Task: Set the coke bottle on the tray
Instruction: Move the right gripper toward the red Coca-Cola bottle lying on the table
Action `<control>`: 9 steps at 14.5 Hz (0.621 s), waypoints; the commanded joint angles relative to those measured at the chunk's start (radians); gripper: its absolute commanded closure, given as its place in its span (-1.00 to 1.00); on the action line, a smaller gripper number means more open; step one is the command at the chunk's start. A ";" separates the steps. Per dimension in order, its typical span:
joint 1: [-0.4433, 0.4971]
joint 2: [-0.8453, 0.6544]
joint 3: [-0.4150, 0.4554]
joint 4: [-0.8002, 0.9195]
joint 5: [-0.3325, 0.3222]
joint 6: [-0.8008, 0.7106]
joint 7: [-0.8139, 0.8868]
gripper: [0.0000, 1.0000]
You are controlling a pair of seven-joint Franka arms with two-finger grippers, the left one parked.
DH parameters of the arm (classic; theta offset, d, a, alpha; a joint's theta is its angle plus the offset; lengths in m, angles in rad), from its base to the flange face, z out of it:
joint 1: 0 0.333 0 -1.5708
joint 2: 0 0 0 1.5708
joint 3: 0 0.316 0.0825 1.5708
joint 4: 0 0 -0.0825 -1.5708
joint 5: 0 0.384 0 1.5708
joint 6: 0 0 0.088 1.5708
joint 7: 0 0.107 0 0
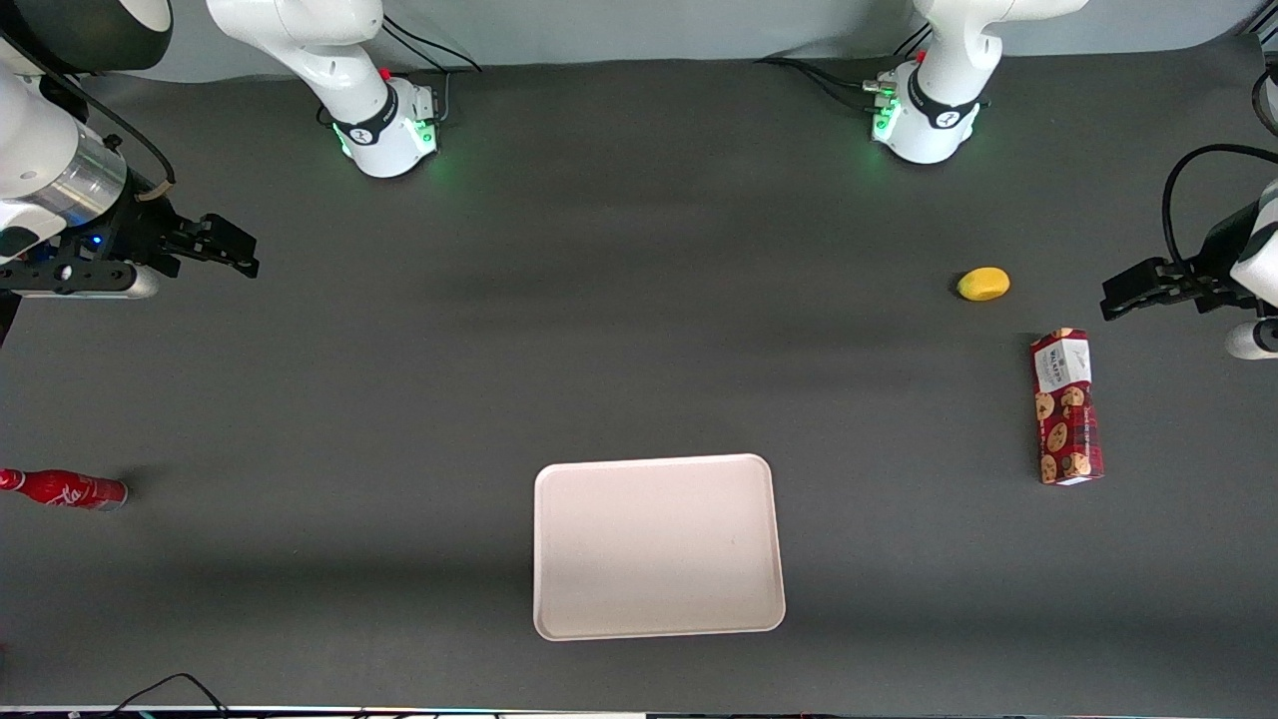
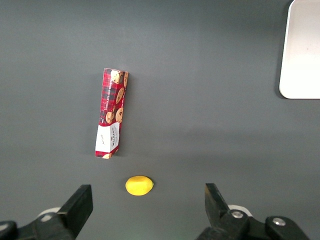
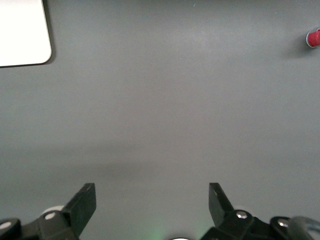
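Observation:
The coke bottle [image 1: 65, 490] lies on its side on the dark table at the working arm's end, red with white script; in the right wrist view it shows as a small red circle [image 3: 313, 38]. The tray [image 1: 657, 545], pale pinkish-white with a low rim, sits near the front camera at mid-table, and one corner of it [image 3: 22, 35] shows in the right wrist view. My gripper [image 1: 232, 248] hangs above the table, farther from the front camera than the bottle and well apart from it. Its fingers stand wide open over bare mat with nothing between them [image 3: 152, 192].
A red cookie box [image 1: 1066, 406] lies toward the parked arm's end of the table, with a yellow lemon-like fruit [image 1: 983, 284] a little farther from the front camera. Both arm bases [image 1: 389, 125] stand at the table's back edge.

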 commanded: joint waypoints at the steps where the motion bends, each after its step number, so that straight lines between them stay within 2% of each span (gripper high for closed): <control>1: 0.003 0.007 0.004 0.023 0.014 -0.015 0.031 -1.00; 9: 0.002 0.011 0.005 0.055 0.014 -0.013 0.028 -1.00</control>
